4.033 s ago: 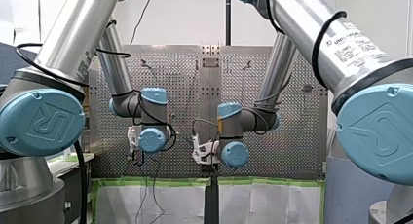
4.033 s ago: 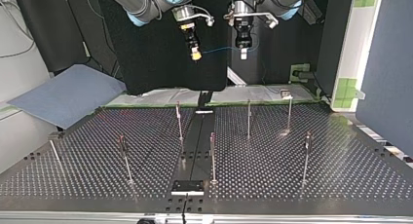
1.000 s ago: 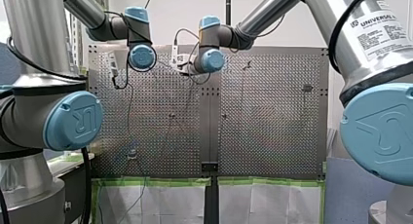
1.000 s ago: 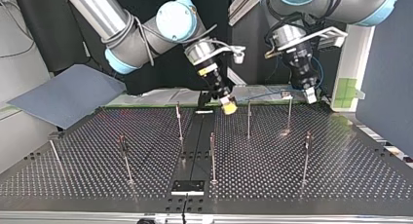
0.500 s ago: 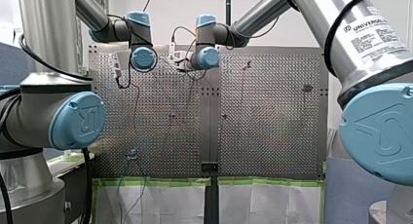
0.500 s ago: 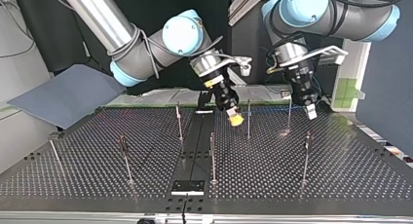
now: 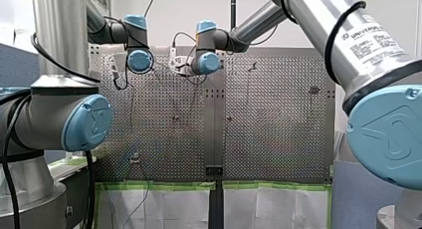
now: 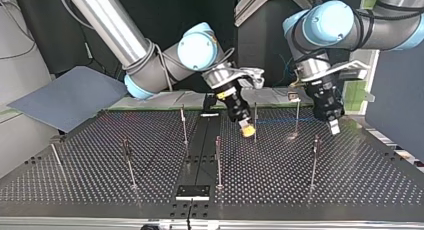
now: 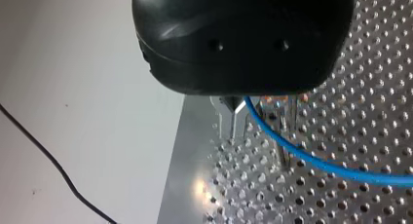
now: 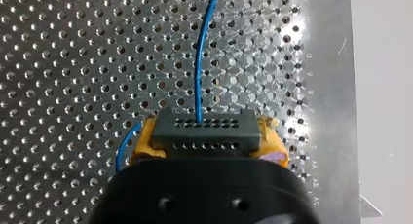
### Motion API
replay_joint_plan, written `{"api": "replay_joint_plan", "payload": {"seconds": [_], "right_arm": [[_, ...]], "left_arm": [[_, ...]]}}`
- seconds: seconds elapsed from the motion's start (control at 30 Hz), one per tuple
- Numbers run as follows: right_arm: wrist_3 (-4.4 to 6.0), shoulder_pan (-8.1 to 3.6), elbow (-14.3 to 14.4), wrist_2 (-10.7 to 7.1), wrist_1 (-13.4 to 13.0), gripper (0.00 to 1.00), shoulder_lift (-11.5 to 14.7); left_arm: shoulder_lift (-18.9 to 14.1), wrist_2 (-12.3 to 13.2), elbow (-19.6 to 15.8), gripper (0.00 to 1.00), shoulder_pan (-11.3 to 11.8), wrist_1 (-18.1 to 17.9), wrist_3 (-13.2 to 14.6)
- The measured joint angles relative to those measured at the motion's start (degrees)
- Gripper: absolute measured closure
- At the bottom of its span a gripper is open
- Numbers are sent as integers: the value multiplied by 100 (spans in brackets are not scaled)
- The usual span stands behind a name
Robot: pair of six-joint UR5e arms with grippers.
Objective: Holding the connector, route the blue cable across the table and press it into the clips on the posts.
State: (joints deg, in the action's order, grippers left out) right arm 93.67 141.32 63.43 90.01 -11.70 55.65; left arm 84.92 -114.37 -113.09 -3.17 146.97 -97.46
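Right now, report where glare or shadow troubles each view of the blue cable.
Left wrist view: a bright glare spot on the perforated metal table, beside the thin blue cable, which reads plainly. Right wrist view: glare spots by the metal table's edge, black rectangular connector well lit. Top view: dark table, glints near one thin metal post, cable faint.

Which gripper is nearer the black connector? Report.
Right. My right gripper is shut on the connector; my left gripper is apart, along the blue cable, at the top view's right.

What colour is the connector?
The connector is dark grey; the right wrist view shows it best.
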Motion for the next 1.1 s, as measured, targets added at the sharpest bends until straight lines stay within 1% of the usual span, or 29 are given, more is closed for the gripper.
{"api": "replay_joint_plan", "payload": {"seconds": [0.07, 0.27, 0.43, 0.6, 0.83, 1.1], "right_arm": [[-5, 12, -77, 0, 8, 100, -22], [-16, 36, -260, 1, 52, 100, -46], [-24, 55, -314, 13, 78, 100, -84], [-48, 57, -384, 20, 102, 100, -223], [-57, 23, -571, 50, 151, 100, -353], [-58, -23, -724, 53, 157, 100, -374]], "left_arm": [[60, 102, 34, 100, 100, -8, -57], [207, 350, 126, 100, 286, -110, -257], [246, 478, 239, 100, 389, -141, -338], [356, 557, 320, 100, 483, -146, -374], [540, 715, 362, 100, 666, -212, -448], [584, 1104, 443, 100, 1027, -229, -498]]}}
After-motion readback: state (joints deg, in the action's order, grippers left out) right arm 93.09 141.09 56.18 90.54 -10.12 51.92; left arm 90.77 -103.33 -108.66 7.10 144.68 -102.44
